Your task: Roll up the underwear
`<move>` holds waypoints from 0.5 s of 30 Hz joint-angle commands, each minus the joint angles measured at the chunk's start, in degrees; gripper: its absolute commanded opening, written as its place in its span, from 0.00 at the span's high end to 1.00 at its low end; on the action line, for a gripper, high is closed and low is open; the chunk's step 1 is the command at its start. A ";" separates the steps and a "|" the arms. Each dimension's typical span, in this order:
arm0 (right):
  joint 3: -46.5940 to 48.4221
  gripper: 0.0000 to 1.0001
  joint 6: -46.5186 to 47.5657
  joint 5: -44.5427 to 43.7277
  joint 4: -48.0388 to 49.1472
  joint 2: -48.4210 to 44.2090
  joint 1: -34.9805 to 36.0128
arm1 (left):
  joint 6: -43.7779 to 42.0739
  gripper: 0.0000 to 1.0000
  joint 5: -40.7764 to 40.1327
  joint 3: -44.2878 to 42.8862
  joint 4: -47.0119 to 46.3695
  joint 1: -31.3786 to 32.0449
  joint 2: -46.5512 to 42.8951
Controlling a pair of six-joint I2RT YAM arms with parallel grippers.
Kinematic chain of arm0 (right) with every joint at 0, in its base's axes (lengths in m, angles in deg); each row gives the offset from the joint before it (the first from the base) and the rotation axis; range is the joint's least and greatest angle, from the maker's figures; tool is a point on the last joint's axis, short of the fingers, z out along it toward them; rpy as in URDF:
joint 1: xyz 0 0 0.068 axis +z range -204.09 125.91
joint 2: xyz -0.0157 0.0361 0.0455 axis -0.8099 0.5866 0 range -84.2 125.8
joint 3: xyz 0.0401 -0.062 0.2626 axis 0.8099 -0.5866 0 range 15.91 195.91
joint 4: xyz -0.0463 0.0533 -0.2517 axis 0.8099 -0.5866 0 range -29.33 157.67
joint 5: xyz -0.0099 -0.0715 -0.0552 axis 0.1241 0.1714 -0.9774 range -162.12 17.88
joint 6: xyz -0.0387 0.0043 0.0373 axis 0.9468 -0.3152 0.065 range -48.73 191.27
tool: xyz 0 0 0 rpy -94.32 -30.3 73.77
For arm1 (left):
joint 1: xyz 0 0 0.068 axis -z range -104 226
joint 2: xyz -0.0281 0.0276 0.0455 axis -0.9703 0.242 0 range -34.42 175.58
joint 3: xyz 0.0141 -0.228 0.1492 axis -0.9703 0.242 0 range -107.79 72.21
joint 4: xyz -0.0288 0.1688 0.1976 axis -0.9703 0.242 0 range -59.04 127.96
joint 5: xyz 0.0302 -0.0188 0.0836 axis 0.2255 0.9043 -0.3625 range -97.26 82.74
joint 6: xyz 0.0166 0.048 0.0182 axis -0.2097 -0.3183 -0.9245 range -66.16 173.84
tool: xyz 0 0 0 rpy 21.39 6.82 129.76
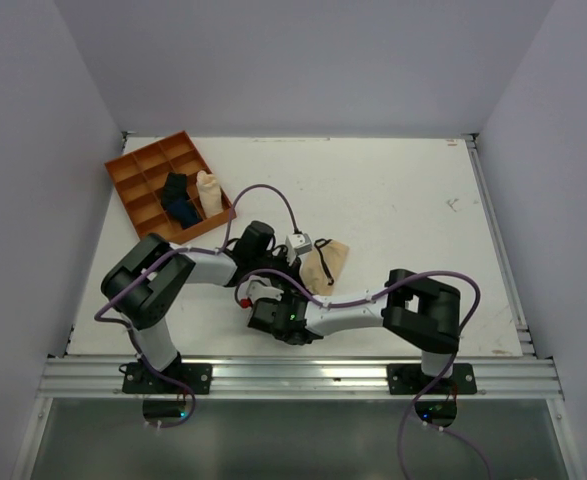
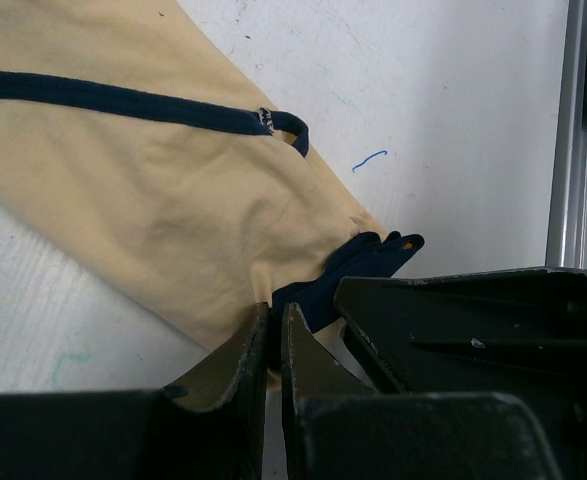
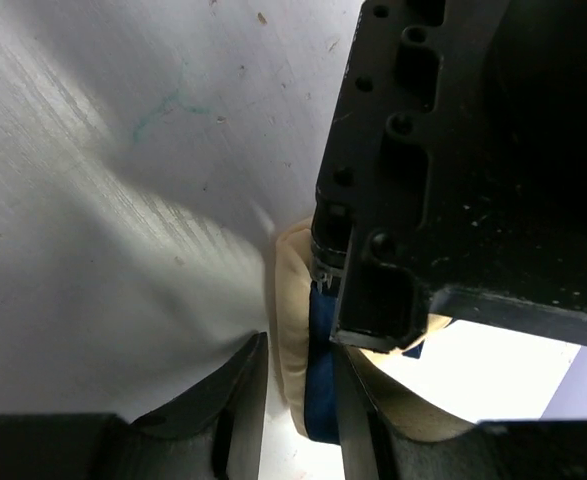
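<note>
**Two sets of jaws crowding one end of the underwear (image 1: 328,262), roll barely starting**

Underwear is lying mostly flat around the middle of the table (image 1: 403,200), just to the far-right of where both grippers are meeting. Left gripper (image 2: 275,322) is clenching its jaws on the tapered corner, where the dark band is bunching up. Right gripper (image 3: 300,345) is straddling a folded bit of that same end, with beige cloth and dark trim sitting between its jaws. I cannot tell if it is pinching or letting go. The left gripper's black body is sitting just beside it.

Step, as I'm judging it: the first turn of the roll is being made at the near-left end, and most of the cloth is lying unrolled. Next move is calling for tipping that end over onto the flat part and working it toward far-right. That means keeping the fold tight and square without the grippers bumping each other.

Long axis is running diagonally, near-left to far-right. Narrow end is pointing near-left, and the wide end with the black band loop is pointing far-right.

Tray (image 1: 123,170) at far left is holding a dark blue roll (image 1: 180,200) and a cream roll (image 1: 209,192), well apart from the work.
</note>
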State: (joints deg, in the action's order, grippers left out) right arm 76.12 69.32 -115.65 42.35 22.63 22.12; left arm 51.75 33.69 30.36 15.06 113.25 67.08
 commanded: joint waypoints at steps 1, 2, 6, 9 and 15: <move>1.85 0.63 -1.74 1.16 -2.63 -0.04 -0.35 | -1.34 0.89 -5.70 0.36 6.23 0.36 3.80; 1.76 0.62 -1.65 1.69 -2.63 -0.47 -0.96 | -1.34 0.89 -5.88 0.27 6.32 0.45 4.06; 1.76 0.60 -1.65 4.15 -3.24 -1.44 -2.46 | -1.34 0.89 -6.41 -0.08 6.76 0.80 4.50; 1.32 0.60 -1.21 4.68 -3.59 -1.36 -2.90 | -1.34 0.89 -6.76 -0.43 7.11 0.89 4.94; 0.26 0.64 -0.51 7.31 -4.47 -1.70 -4.66 | -1.43 0.90 -7.20 -0.61 7.38 1.33 5.03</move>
State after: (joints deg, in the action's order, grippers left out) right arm 76.82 69.54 -112.70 39.81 22.32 19.12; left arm 51.93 33.84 28.31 15.38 113.80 68.82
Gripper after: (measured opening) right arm 0.370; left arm 0.109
